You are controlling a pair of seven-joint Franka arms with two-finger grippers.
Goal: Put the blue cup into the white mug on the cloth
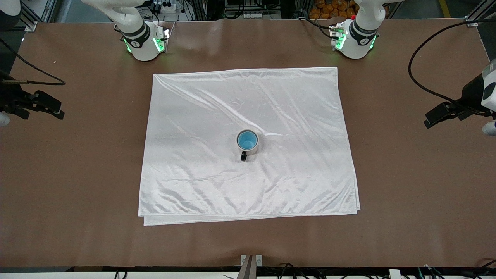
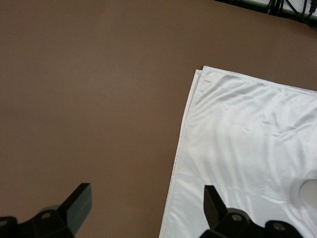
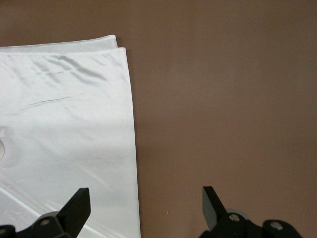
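Observation:
The blue cup (image 1: 247,140) sits upright inside the white mug (image 1: 254,149), only its rim and inside showing. The mug stands near the middle of the white cloth (image 1: 248,100), its black handle (image 1: 243,156) turned toward the front camera. My left gripper (image 1: 436,116) is open and empty over the bare table at the left arm's end, beside the cloth's edge (image 2: 247,139). My right gripper (image 1: 50,106) is open and empty over the table at the right arm's end, beside the cloth's edge (image 3: 64,124). Both jaws stand wide apart in the wrist views (image 2: 147,198) (image 3: 146,201).
The brown table (image 1: 407,193) lies bare around the cloth. Black cables (image 1: 418,77) trail over the table at the left arm's end and a cable (image 1: 35,68) at the right arm's end. The cloth is folded double, its lower layer showing along the near edge (image 1: 248,220).

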